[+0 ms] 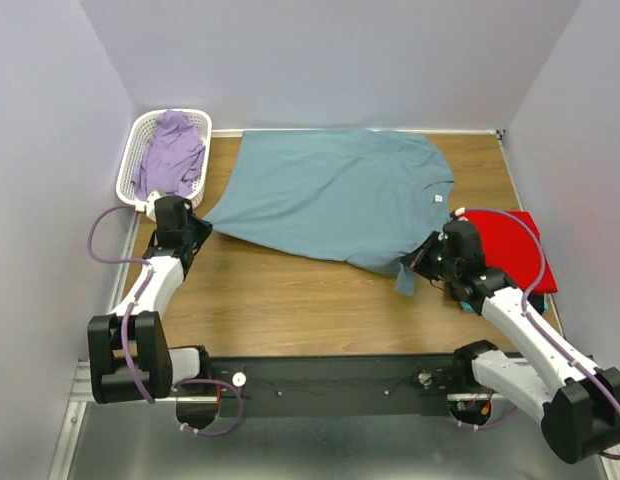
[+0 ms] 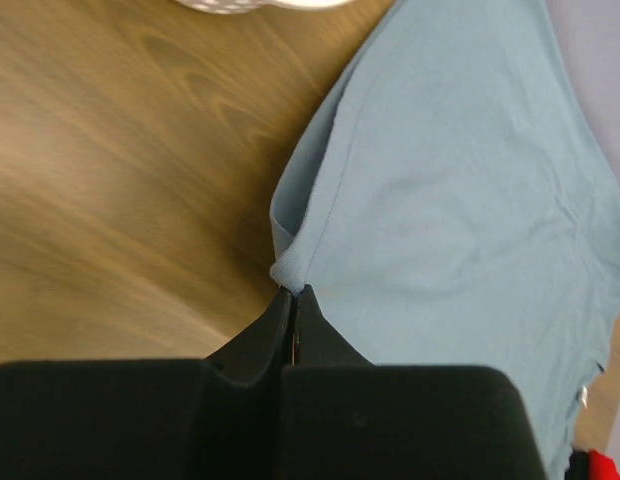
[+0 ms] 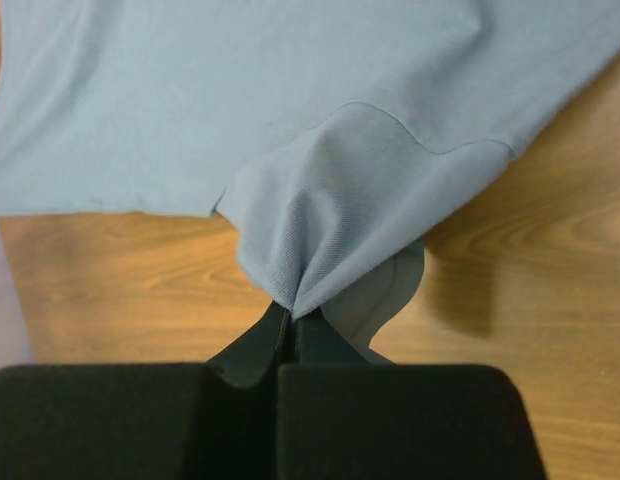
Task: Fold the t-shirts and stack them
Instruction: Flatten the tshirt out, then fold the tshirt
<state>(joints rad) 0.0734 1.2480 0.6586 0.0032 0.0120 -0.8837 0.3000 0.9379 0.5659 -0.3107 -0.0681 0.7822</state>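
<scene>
A dusty blue-grey t-shirt [image 1: 330, 195] lies spread across the middle of the wooden table, its white neck label [image 1: 437, 199] towards the right. My left gripper [image 1: 202, 225] is shut on the shirt's left hem corner; the left wrist view shows the tips [image 2: 293, 290] pinching bunched cloth [image 2: 460, 200]. My right gripper [image 1: 422, 258] is shut on the near sleeve, which gathers at its tips [image 3: 292, 312] below the shirt body [image 3: 290, 100]. A folded red t-shirt [image 1: 515, 245] lies at the right, beside my right wrist. A turquoise sliver [image 1: 460, 302] shows at its near-left corner.
A white lattice basket [image 1: 140, 135] stands at the back left and holds a lavender cloth [image 1: 170, 155]. Its rim [image 2: 230, 5] shows at the top of the left wrist view. Walls close in the table on the left, back and right.
</scene>
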